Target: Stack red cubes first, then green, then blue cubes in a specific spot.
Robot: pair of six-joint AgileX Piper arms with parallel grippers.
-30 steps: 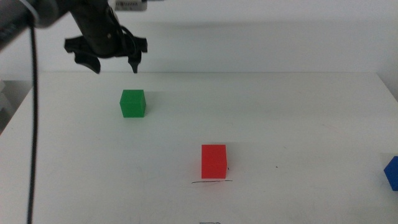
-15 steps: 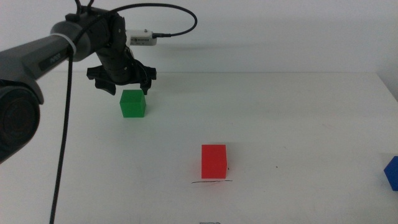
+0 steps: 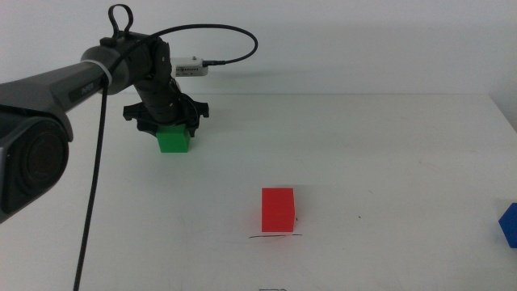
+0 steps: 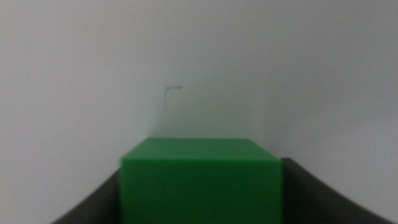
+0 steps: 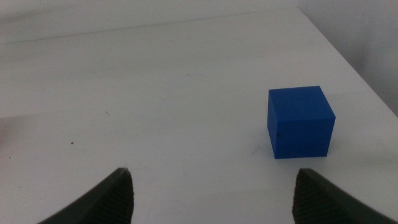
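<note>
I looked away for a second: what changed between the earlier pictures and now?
The left gripper came down from above the table onto the green cube, jaws now straddling it; grip not confirmed. Red cube by the black line and blue cube stayed put.

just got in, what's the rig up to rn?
The left gripper is down over the green cube at the far left of the table, jaws straddling it and not visibly clamped yet. The red cube sits at the black line. The right gripper waits open near the blue cube at the table's right edge. Nothing is stacked on red yet.
</note>
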